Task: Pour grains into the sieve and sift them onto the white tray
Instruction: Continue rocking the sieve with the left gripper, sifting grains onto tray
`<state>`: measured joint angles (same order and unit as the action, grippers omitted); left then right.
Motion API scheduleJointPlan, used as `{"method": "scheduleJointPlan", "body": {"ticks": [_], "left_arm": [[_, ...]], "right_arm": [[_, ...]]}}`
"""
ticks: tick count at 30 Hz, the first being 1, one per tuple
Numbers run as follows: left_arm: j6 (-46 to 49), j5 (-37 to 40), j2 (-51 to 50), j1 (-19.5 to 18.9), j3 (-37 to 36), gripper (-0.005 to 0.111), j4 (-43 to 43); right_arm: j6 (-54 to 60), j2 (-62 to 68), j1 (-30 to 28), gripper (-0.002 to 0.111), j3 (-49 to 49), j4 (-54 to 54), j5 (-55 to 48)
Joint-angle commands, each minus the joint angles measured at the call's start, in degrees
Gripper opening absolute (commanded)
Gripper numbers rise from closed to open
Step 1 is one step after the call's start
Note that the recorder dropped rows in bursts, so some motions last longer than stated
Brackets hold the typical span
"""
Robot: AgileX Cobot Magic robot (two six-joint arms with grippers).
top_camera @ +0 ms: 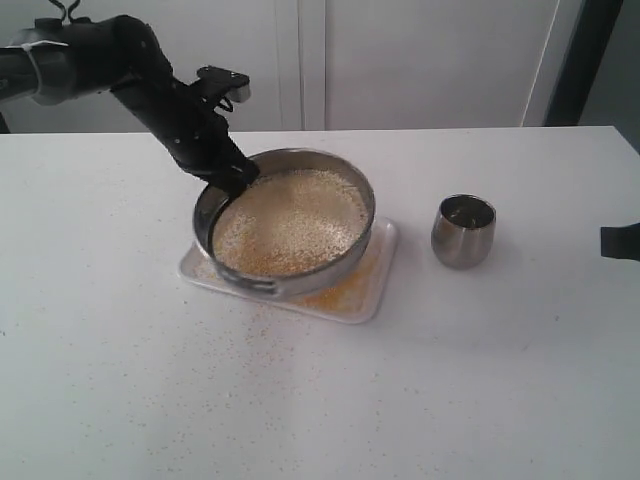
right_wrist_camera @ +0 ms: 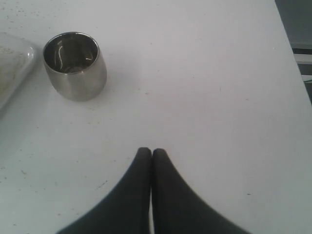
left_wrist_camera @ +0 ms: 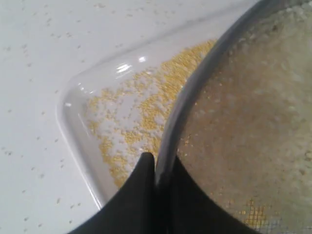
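The sieve (top_camera: 300, 282) is a wide steel ring, tilted and held above the white tray (top_camera: 378, 296). Pale and golden grains (top_camera: 290, 220) cover its mesh. My left gripper (top_camera: 233, 176) is shut on the sieve's back-left rim. In the left wrist view the fingers (left_wrist_camera: 141, 183) pinch the sieve's rim (left_wrist_camera: 183, 105), and golden grains (left_wrist_camera: 146, 105) lie scattered on the white tray (left_wrist_camera: 73, 105) below it. My right gripper (right_wrist_camera: 151, 152) is shut on nothing above bare table; only a dark tip of that gripper (top_camera: 621, 241) shows at the exterior view's right edge.
A small rounded steel cup (top_camera: 463, 231) stands upright to the right of the tray; the cup (right_wrist_camera: 74, 66) looks empty in the right wrist view. Stray grains (top_camera: 240, 330) speckle the white table in front of the tray.
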<state>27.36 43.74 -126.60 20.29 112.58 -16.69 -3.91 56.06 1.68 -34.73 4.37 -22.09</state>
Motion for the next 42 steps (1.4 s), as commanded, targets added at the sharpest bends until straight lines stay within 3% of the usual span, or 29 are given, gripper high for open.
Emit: {"method": "scheduleJointPlan", "body": {"ticks": [1, 2, 3, 4, 5, 7, 8, 9, 10, 11, 13, 14, 15, 16, 18, 19, 21, 23, 25, 27, 29, 31, 33, 35, 36, 37, 39, 41, 42], "left_arm": [[-13.9, 1.2, 0.7, 0.1, 0.1, 0.0, -2.2], [-24.2, -0.3, 0.0, -0.8, 0.1, 0.0, -3.9], [-16.9, -0.4, 0.1, -0.6, 0.1, 0.0, -3.9], [0.0, 1.5, 0.1, 0.5, 0.1, 0.0, -3.9], [4.4, 3.0, 0.1, 0.9, 0.1, 0.0, -3.9], [-9.4, -0.5, -0.8, -0.1, 0.1, 0.0, -3.6], [-23.1, -2.2, -1.5, -1.6, 0.1, 0.0, -3.9], [-20.1, -1.4, -1.3, -1.5, 0.1, 0.0, -4.6], [-3.8, 2.4, 0.0, 0.2, 0.1, 0.0, -4.1], [0.3, 2.6, 0.6, 1.3, 0.1, 0.0, -0.3], [-23.3, -1.5, 0.5, 0.2, 0.3, 0.0, 9.2], [-23.8, 0.9, 0.5, -0.9, 0.6, 0.0, 7.3], [-11.0, 4.7, 1.6, -0.3, 0.5, 0.0, 3.3], [-6.0, 4.4, 2.0, 0.8, -0.1, 0.0, 4.5], [-21.2, 1.5, 1.2, -0.4, 0.5, 0.0, 7.8], [-21.8, 3.6, 1.2, -0.8, 0.8, 0.0, 5.6], [-8.5, 9.1, 2.8, 0.5, 0.1, 0.0, 2.2], [-10.1, 4.3, 3.3, 2.0, -1.4, 0.0, 6.7], [-20.1, -0.3, 1.7, 0.8, -0.1, 0.0, 8.5], [-19.2, 3.7, 0.5, -1.0, 1.4, 0.0, 1.1], [-10.7, 10.4, 1.5, -1.1, 0.5, 0.0, -3.5], [-9.8, 3.2, 2.2, -0.3, -1.8, 0.0, -4.7], [-16.1, -3.6, 1.0, -0.9, -0.7, 0.0, -4.9], [-17.7, 2.8, 0.3, -1.7, 1.7, 0.0, -6.4], [-12.6, 11.2, 0.7, -1.4, 1.7, 0.0, -6.4], [-10.7, 13.5, 1.5, -0.5, 0.1, 0.0, -5.6], [-10.2, 6.6, 2.8, 0.4, -2.7, 0.0, -2.8], [-16.9, -3.8, 2.3, 0.1, -2.1, 0.0, -0.9], [-20.3, -4.6, 1.3, -1.0, -0.6, 0.0, -1.0]], "right_arm": [[0.2, -0.5, -0.5, 0.0, 0.2, 0.0, 0.5], [0.2, -0.5, -0.5, 0.0, 0.2, 0.0, 0.5], [0.2, -0.5, -0.5, 0.0, 0.2, 0.0, 0.5], [0.2, -0.5, -0.5, 0.0, 0.2, 0.0, 0.5], [0.2, -0.5, -0.5, 0.0, 0.2, 0.0, 0.5], [0.2, -0.5, -0.5, 0.0, 0.2, 0.0, 0.4], [0.2, -0.5, -0.5, 0.0, 0.2, 0.0, 0.4], [0.2, -0.5, -0.5, 0.0, 0.2, 0.0, 0.4], [0.2, -0.5, -0.5, 0.0, 0.2, 0.0, 0.4], [0.2, -0.5, -0.5, 0.0, 0.2, 0.0, 0.4], [0.2, -0.5, -0.5, 0.0, 0.2, 0.0, 0.4], [0.2, -0.5, -0.5, 0.0, 0.2, 0.0, 0.4], [0.2, -0.5, -0.5, 0.0, 0.2, 0.0, 0.4], [0.2, -0.5, -0.5, 0.0, 0.2, 0.0, 0.4], [0.2, -0.5, -0.5, 0.0, 0.2, 0.0, 0.4], [0.2, -0.5, -0.5, 0.0, 0.2, 0.0, 0.4], [0.2, -0.5, -0.5, 0.0, 0.2, 0.0, 0.4], [0.2, -0.5, -0.5, 0.0, 0.2, 0.0, 0.5], [0.2, -0.5, -0.5, 0.0, 0.2, 0.0, 0.4], [0.2, -0.5, -0.5, 0.0, 0.2, 0.0, 0.5], [0.2, -0.5, -0.5, 0.0, 0.2, 0.0, 0.5], [0.2, -0.5, -0.5, 0.0, 0.2, 0.0, 0.5], [0.2, -0.5, -0.5, 0.0, 0.2, 0.0, 0.5], [0.2, -0.5, -0.5, 0.0, 0.2, 0.0, 0.5], [0.2, -0.5, -0.5, 0.0, 0.2, 0.0, 0.4], [0.2, -0.5, -0.5, 0.0, 0.2, 0.0, 0.4], [0.2, -0.5, -0.5, 0.0, 0.2, 0.0, 0.4], [0.2, -0.5, -0.5, 0.0, 0.2, 0.0, 0.4], [0.2, -0.5, -0.5, 0.0, 0.2, 0.0, 0.5]]}}
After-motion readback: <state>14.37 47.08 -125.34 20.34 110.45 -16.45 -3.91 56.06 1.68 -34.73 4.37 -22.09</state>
